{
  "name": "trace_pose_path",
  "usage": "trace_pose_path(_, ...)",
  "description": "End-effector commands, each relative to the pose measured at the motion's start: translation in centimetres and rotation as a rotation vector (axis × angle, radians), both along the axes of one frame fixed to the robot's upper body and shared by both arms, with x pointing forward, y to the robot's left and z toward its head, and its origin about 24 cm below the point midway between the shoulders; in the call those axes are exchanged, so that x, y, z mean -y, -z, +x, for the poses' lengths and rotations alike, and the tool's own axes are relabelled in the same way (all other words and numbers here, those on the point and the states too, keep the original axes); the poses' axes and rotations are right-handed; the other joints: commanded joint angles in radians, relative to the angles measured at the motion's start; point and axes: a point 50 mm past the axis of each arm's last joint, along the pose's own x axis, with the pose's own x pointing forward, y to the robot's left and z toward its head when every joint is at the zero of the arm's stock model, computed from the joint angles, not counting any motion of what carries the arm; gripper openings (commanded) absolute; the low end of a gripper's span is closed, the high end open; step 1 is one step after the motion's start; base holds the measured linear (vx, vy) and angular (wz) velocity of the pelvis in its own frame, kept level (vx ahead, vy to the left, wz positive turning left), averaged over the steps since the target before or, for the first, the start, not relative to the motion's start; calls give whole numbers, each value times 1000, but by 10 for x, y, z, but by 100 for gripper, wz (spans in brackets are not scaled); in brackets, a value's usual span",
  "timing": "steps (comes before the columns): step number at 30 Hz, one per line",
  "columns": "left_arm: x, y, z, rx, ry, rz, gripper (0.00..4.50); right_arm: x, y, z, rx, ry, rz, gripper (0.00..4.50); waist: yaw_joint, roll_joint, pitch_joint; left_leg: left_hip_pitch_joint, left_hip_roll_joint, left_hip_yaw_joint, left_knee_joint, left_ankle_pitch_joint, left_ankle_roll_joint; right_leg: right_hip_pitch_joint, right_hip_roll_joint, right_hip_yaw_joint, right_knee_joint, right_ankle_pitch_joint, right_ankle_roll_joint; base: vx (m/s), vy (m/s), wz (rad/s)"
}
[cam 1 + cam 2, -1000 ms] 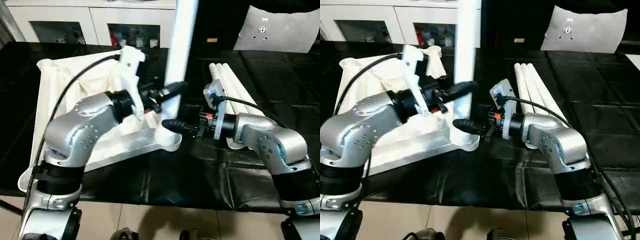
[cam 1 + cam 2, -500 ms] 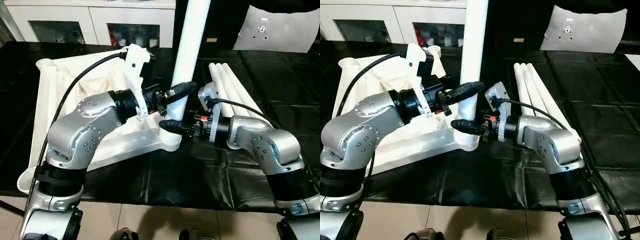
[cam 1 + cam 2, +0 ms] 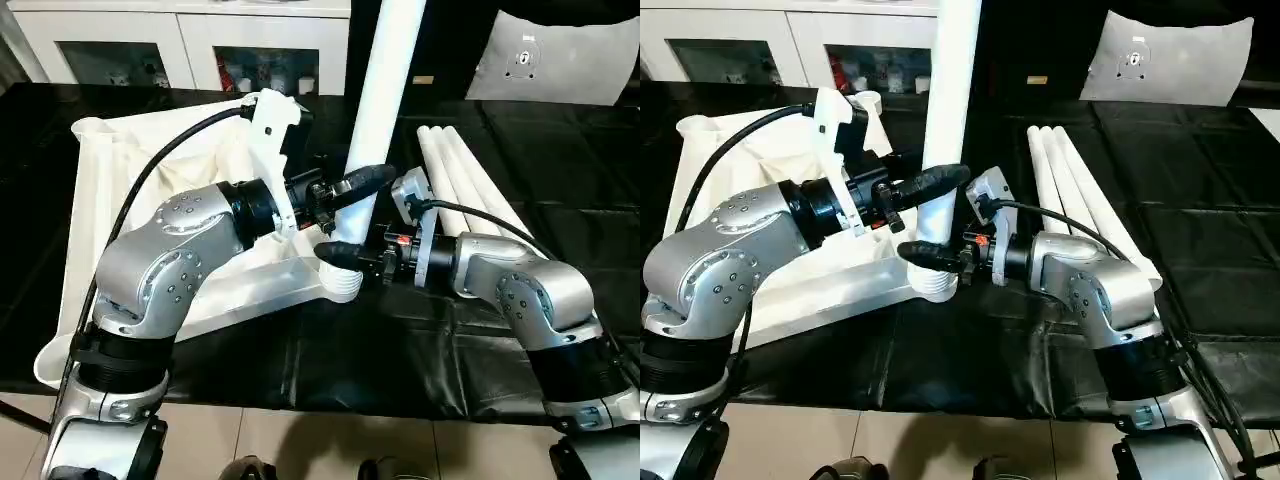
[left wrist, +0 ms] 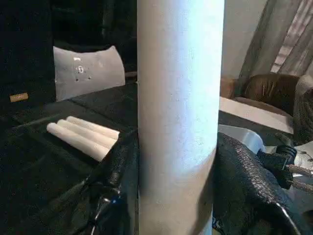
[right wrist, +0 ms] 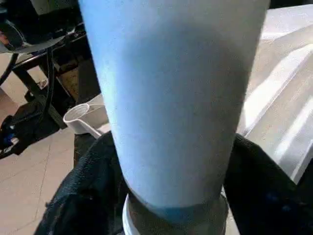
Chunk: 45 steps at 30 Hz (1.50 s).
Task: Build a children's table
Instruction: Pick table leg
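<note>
Head views: the white table top (image 3: pixel 110 190) lies underside up on the black surface's left half, an upright tubular leg (image 3: pixel 385 90) in its near corner socket (image 3: pixel 340 280). Three spare legs (image 3: pixel 1070 190) lie right. Left wrist view: the left gripper (image 4: pixel 176 166) clamps the smooth leg. Right wrist view: the right gripper (image 5: pixel 171 186) hugs it just above the socket

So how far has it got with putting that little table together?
Early on. The tabletop lies upside down. One leg stands in the near corner socket, with the left gripper and the right gripper both around it; whether it is fully seated cannot be told. Three spare legs lie beside it, not yet fitted.
</note>
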Motion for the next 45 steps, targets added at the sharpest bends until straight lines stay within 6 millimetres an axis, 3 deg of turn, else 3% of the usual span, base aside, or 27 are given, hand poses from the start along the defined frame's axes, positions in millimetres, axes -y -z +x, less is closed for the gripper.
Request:
trace_pose_path(1,-1,-5,-2,28,8,1,185,3,-9,3,33,8,21,289,3,-7,-73,-3,64,-8,-69,-28,59,69,-81,50,-73,-144,-238,0,0,0)
trace_pose_path(10,-2,-4,-3,27,16,5,185,5,-12,1,31,1,51,289,4,-8,-77,-2,64,-7,-67,-17,63,70,-80,50,-71,-118,-247,0,0,0)
trace_pose_path(14,0,-6,-4,22,24,-18,185,3,-11,0,22,-7,66,273,5,-8,-79,-3,64,-7,-66,-10,64,73,-81,49,-69,-108,-250,0,0,0)
trace_pose_path(16,0,-6,-4,22,24,-18,185,3,-11,-1,21,-8,68,237,6,-8,-80,-4,64,-7,-65,-3,66,73,-81,49,-68,-97,-251,0,0,0)
trace_pose_path(23,2,-8,-4,20,28,-33,185,1,-10,-1,13,-19,67,237,7,-8,-81,-3,63,-7,-64,2,68,73,-80,49,-66,-90,-253,0,0,0)
trace_pose_path(24,2,-8,-4,20,27,-33,185,1,-9,-1,12,-19,65,206,7,-9,-79,-3,63,-7,-65,0,69,73,-80,49,-67,-93,-252,0,0,0)
trace_pose_path(28,2,-8,-4,17,27,-39,185,1,-9,-1,6,-19,70,196,7,-8,-79,-4,63,-7,-64,1,68,73,-81,49,-67,-98,-251,0,0,0)
trace_pose_path(36,2,-8,-5,20,29,-33,185,2,-7,0,2,-3,67,194,7,-9,-79,-3,63,-7,-64,5,73,73,-80,49,-67,-92,-252,0,0,0)
trace_pose_path(40,7,-11,-15,23,114,-56,185,2,-6,0,-1,15,68,194,7,-7,-78,-3,63,-7,-65,-2,68,73,-80,49,-66,-97,-253,0,0,0)
trace_pose_path(42,8,-10,-15,20,114,-54,241,2,-6,0,-1,23,75,194,7,-6,-77,-3,64,-7,-65,-5,67,72,-80,49,-67,-99,-254,0,0,0)
trace_pose_path(45,9,-10,-17,20,139,-63,255,1,-4,0,1,31,71,194,7,-5,-77,-2,63,-7,-66,-13,63,71,-79,49,-69,-108,-252,0,0,0)
